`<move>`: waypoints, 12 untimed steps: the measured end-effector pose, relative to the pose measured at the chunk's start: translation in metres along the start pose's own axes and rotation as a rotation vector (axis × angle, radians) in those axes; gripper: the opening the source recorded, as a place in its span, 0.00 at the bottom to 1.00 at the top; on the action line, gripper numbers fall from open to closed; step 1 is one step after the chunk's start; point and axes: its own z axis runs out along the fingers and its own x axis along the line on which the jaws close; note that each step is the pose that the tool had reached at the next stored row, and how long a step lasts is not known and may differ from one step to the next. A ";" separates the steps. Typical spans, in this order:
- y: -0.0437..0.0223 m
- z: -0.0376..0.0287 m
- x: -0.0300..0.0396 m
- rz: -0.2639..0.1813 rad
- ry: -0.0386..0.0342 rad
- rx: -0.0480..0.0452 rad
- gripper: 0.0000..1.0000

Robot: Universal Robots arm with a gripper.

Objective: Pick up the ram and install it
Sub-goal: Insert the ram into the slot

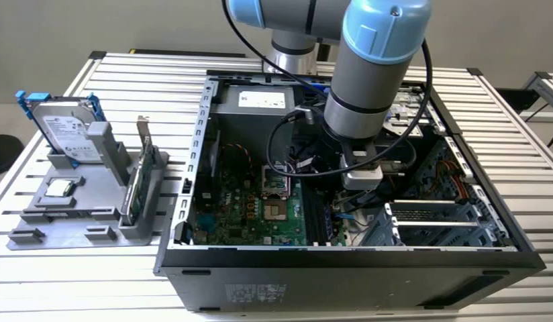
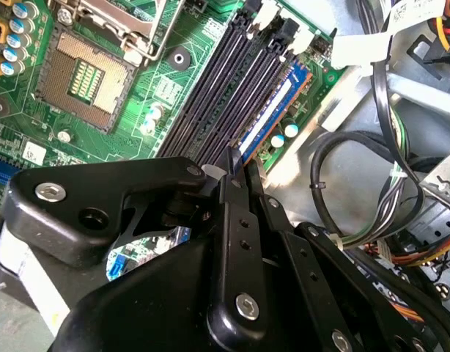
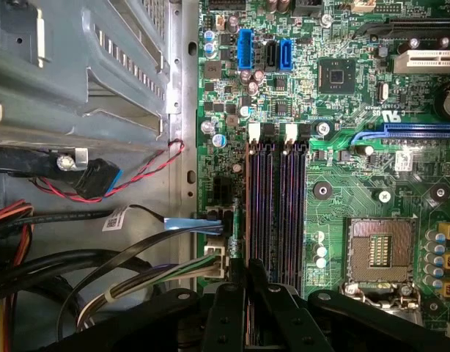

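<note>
Motherboard [image 3: 342,183] carries the slotted ram [image 2: 280,103], claw [image 2: 236,161] clasping its end.

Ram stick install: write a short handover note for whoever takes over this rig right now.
The gripper is shut on the near end of the slim dark ram stick with a blue face and pale labels.
That ram stick stands in the end memory slot of the green motherboard, inside the open black computer case.
Done: picked up, brought to the slot.
Left: full seating cannot be confirmed; not yet released.
</note>
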 end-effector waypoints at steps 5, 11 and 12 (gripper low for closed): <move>0.0001 0.0000 0.0000 -0.004 0.0000 0.0002 0.00; 0.0005 0.0000 -0.0001 -0.016 0.0003 0.0017 0.00; 0.0007 0.0000 -0.0001 -0.017 0.0003 0.0018 0.00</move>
